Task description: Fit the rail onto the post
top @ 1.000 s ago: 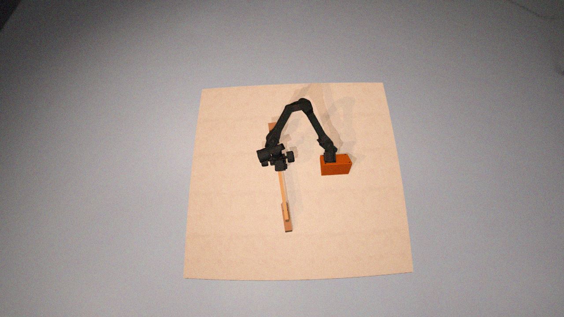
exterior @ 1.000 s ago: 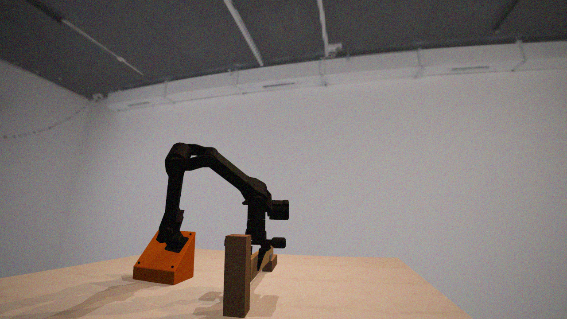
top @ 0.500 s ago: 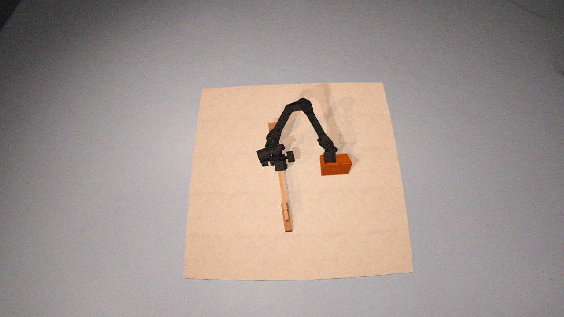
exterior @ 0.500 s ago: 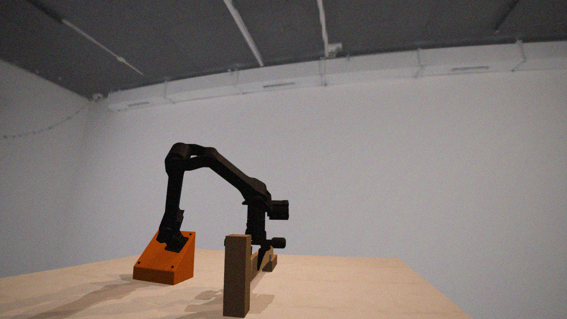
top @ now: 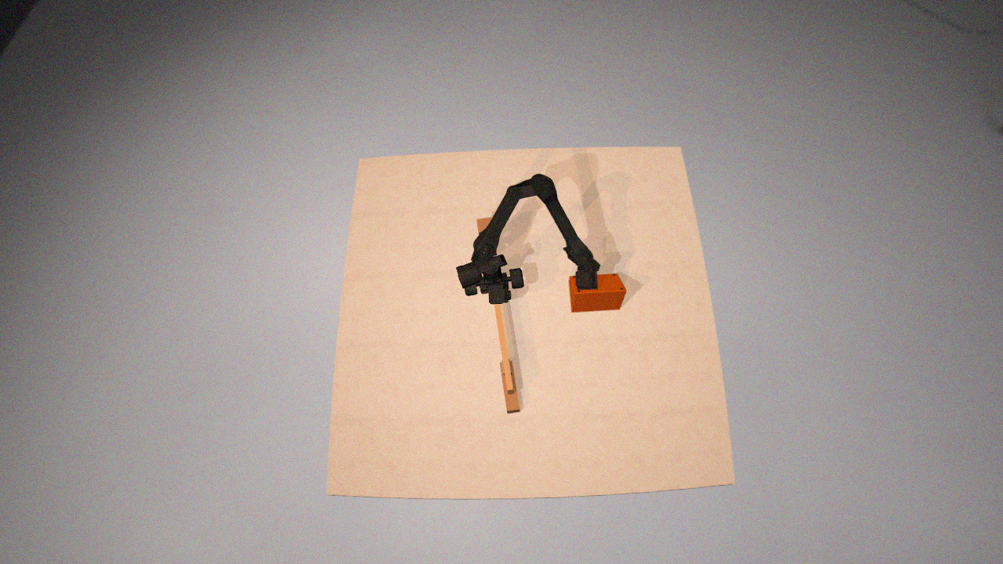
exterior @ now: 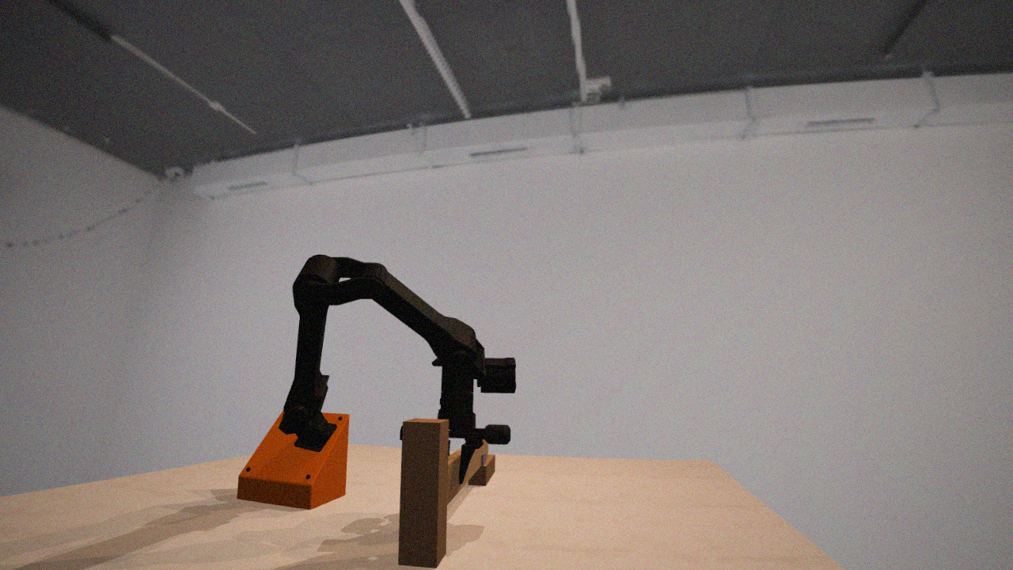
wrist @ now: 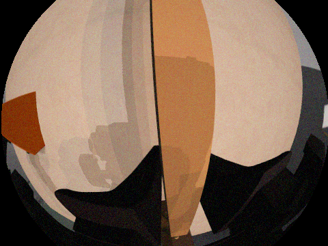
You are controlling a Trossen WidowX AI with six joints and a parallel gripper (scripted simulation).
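Observation:
The wooden rail (top: 501, 329) (exterior: 454, 485) (wrist: 184, 102) runs from my gripper to the low footboard block (top: 513, 405) (exterior: 488, 470), where its far end lies over the block. My gripper (exterior: 459, 475) (wrist: 171, 149) is shut on the rail near its post end, one finger on each side. The rail looks raised off the table and about level. The upright post (top: 483, 223) (exterior: 423, 488) stands just beyond the rail's near end. The arm hides that end in the top view, and the post hides it in the exterior view. The pegs and any gap cannot be made out clearly.
The orange arm base (top: 595, 300) (exterior: 283, 468) (wrist: 22, 123) stands to one side of the rail. The arm arches over from it to the post end of the rail. All stand on a pale wooden table top (top: 421, 435) (exterior: 601, 510), with arm shadows beside the rail.

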